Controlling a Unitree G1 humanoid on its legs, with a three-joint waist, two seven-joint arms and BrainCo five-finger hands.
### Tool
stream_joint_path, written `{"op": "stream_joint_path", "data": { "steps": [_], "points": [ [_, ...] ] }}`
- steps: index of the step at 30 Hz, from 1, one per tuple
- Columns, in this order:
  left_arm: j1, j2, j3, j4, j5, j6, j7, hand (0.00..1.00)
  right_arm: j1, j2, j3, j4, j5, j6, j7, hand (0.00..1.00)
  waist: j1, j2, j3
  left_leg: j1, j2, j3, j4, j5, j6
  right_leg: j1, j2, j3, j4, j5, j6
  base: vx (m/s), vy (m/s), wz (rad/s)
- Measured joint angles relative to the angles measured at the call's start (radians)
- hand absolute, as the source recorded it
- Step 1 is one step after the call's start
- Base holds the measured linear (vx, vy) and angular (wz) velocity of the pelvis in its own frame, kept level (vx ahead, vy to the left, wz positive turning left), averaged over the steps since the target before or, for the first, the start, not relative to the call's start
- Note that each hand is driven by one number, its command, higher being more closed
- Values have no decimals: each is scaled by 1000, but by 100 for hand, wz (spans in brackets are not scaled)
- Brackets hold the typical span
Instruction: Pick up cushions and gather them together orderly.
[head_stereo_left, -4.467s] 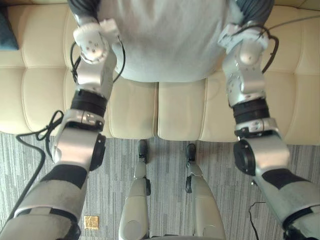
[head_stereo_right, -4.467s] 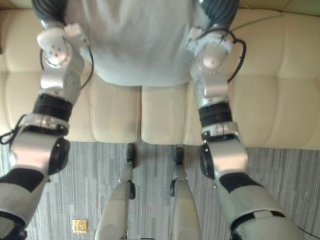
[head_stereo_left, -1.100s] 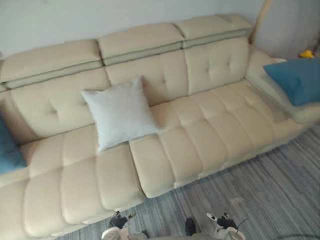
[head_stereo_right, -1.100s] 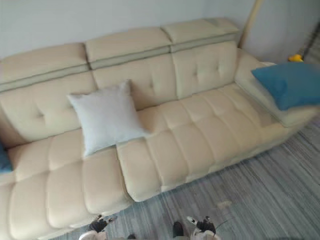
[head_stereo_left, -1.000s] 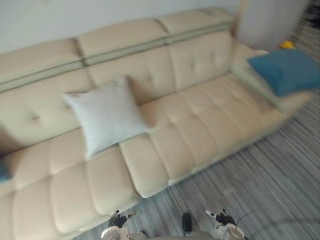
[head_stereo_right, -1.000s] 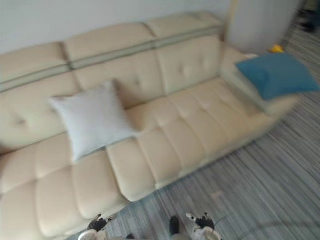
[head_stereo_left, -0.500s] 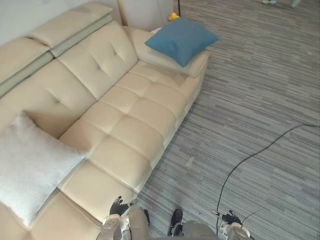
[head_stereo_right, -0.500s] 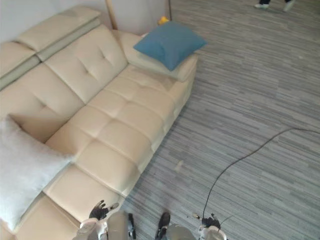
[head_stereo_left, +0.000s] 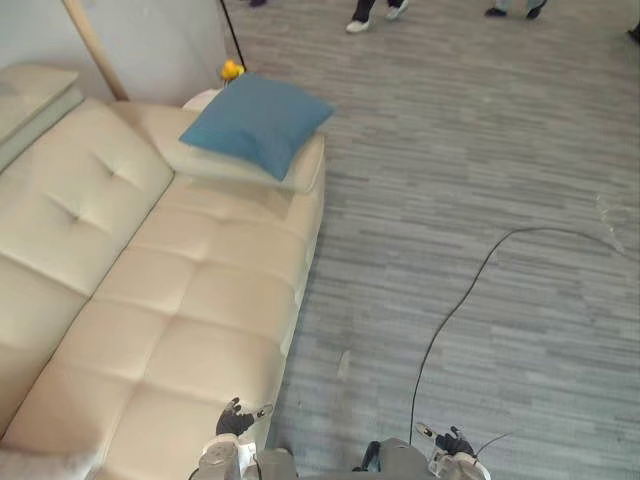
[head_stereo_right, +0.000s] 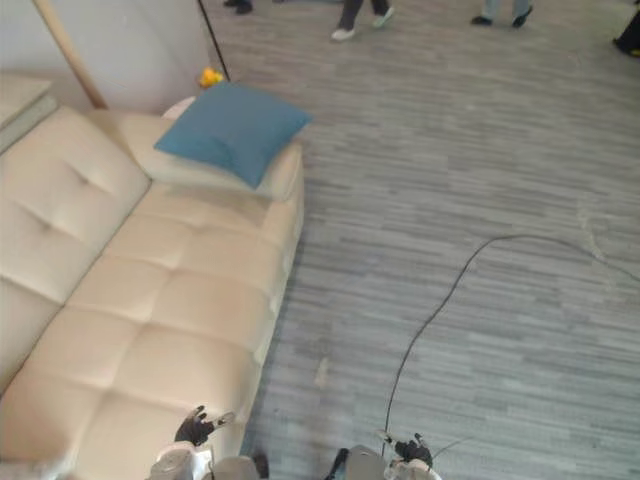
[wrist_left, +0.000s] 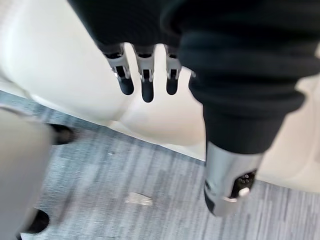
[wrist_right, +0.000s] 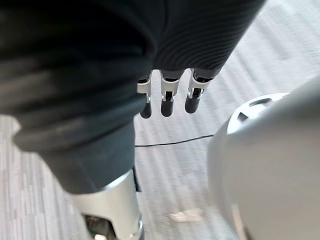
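Left robot hand (wrist_left: 146, 82): fingers straight, nothing held; hangs over front edge of cream sofa (head_stereo_left: 190, 300).
Right robot hand (wrist_right: 167, 100): fingers straight, empty; hangs above grey striped floor (head_stereo_left: 480, 180).
Small pale scrap (head_stereo_left: 343, 363) on floor, near sofa front.
Blue cushion (head_stereo_left: 258, 122): lies flat on sofa's far end section, one corner past end edge, well apart from both hands.
Small yellow object (head_stereo_left: 232, 70) just behind cushion, by wall.
Wooden pole (head_stereo_left: 93, 48) against wall.
People's shoes (head_stereo_left: 376, 12) at far floor edge.
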Motion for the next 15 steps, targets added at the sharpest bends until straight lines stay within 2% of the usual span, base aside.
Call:
{"op": "stream_joint_path", "data": {
  "steps": [1,2,3,4,6,7,8,9,11,13,15],
  "points": [
    [-2,3,0,0,6,0,0,0,-10,1,5,9,-1,0,0,0,-7,-5,3,16,2,2,-6,0,0,-7,8,26,-118,77,-4,391,-188,-5],
    [4,9,0,3,7,0,-1,0,-15,1,11,24,-1,1,0,0,-16,-24,7,41,-9,3,-8,-3,-6,-6,5,61,-261,183,7,524,-279,-2],
    [4,13,1,22,8,0,-2,0,-10,-6,10,28,-2,1,-2,0,-18,-29,14,82,-12,-4,-6,-20,-33,4,10,88,-257,311,-59,616,-331,-20],
    [3,-2,0,39,8,2,-3,0,-18,-23,8,37,-3,1,-3,0,-10,8,14,87,22,-2,10,-23,-38,1,39,88,-213,270,-52,490,-273,-36],
    [7,-26,3,51,9,1,-4,0,-26,-39,-1,51,-3,1,0,0,-14,41,13,42,68,-38,173,-4,-67,11,81,92,-164,192,-87,450,-242,-36],
    [3,-42,20,51,8,1,-3,0,-23,-39,-14,53,-2,1,-1,0,-18,53,17,-15,95,-87,335,28,-89,53,103,83,-172,164,-97,571,-277,-5],
    [-1,-53,22,48,6,1,-2,0,-14,-37,-11,53,-1,1,-5,0,-20,55,22,-87,112,-137,518,100,-94,105,117,79,-190,143,-106,572,-224,11],
    [-1,-69,21,35,5,1,-3,0,-8,-36,5,51,0,1,-6,0,-15,53,33,-170,124,-167,722,139,-102,175,133,78,-220,127,-117,447,-145,6],
    [-5,-65,19,-1,4,-4,-4,0,-8,-36,11,52,2,1,-11,0,-4,41,41,-290,120,-153,892,60,-97,264,142,84,-261,99,-127,354,-91,-5],
    [-9,-63,15,-23,3,-4,-3,0,-23,-36,8,52,3,1,-13,0,-1,33,44,-384,112,-73,833,-3,-86,331,142,95,-311,96,-119,363,-60,-16],
    [-13,-63,9,-32,2,-6,-2,0,-46,-38,-5,51,3,0,-17,0,9,36,44,-427,78,1,606,-29,-65,369,129,121,-349,96,-105,398,40,-37]
  ]
}}
